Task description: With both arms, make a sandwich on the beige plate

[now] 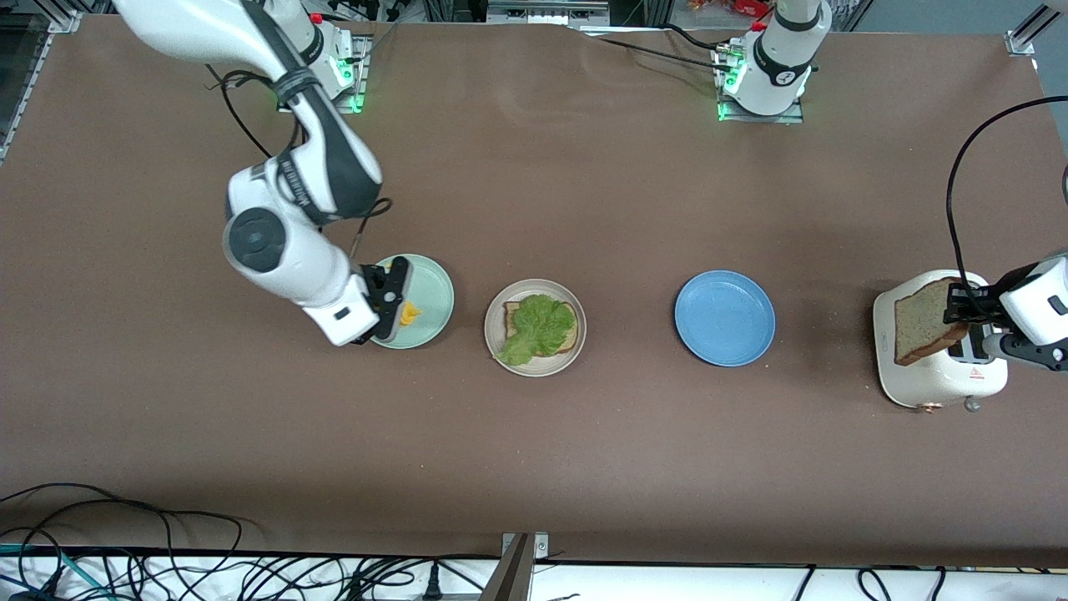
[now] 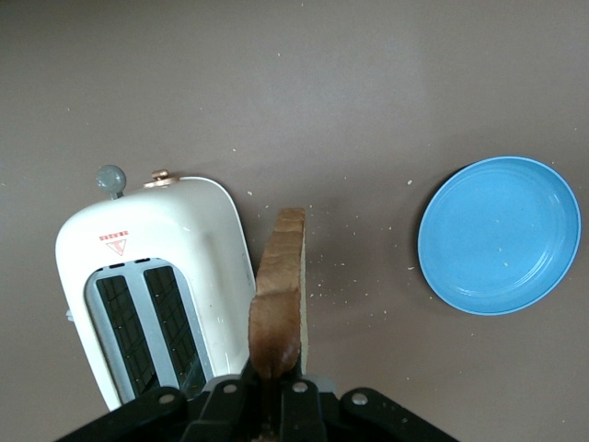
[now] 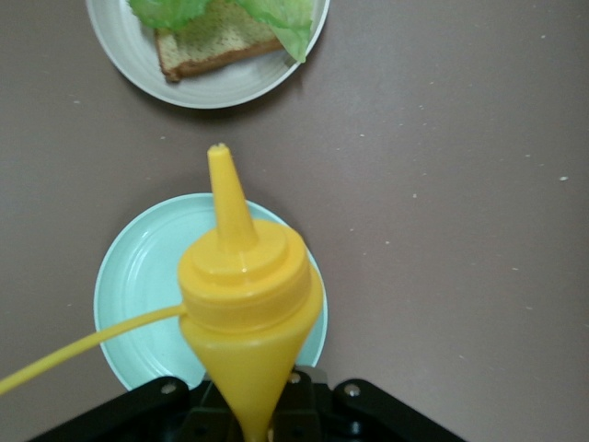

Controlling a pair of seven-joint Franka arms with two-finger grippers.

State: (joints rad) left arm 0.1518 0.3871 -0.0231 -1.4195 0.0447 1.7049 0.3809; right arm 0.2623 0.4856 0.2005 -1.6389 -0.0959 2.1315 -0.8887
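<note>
From the front I see the beige plate (image 1: 574, 310) near the middle of the bench, carrying one bread slice (image 1: 570, 336) lying flat with a ruffled lettuce leaf (image 1: 538, 328) on top, the leaf's long axis running diagonally toward the front edge of the bench; no top slice is on it. My left gripper (image 1: 961, 305) is over the white toaster (image 1: 926, 376) at the left arm's end of the bench, its fingers clamped on a second bread slice (image 1: 924, 330). That slice stands on edge, its broad face turned toward the front camera. The left wrist view gives me what the front cannot: the slice (image 2: 279, 304) seen edge-on, its long axis pointing straight away from the fingers, clear of the two slots and beside the toaster body (image 2: 198, 239), with crumbs on the bench and the blue plate (image 2: 502, 235) off to one side. My right gripper (image 1: 392, 300) is over the mint green plate (image 1: 430, 292), fingers closed on a yellow squeeze bottle (image 1: 409, 315) that the front view mostly hides. The right wrist view shows the bottle's top, its nozzle pointing toward the beige plate (image 3: 138, 55).
</note>
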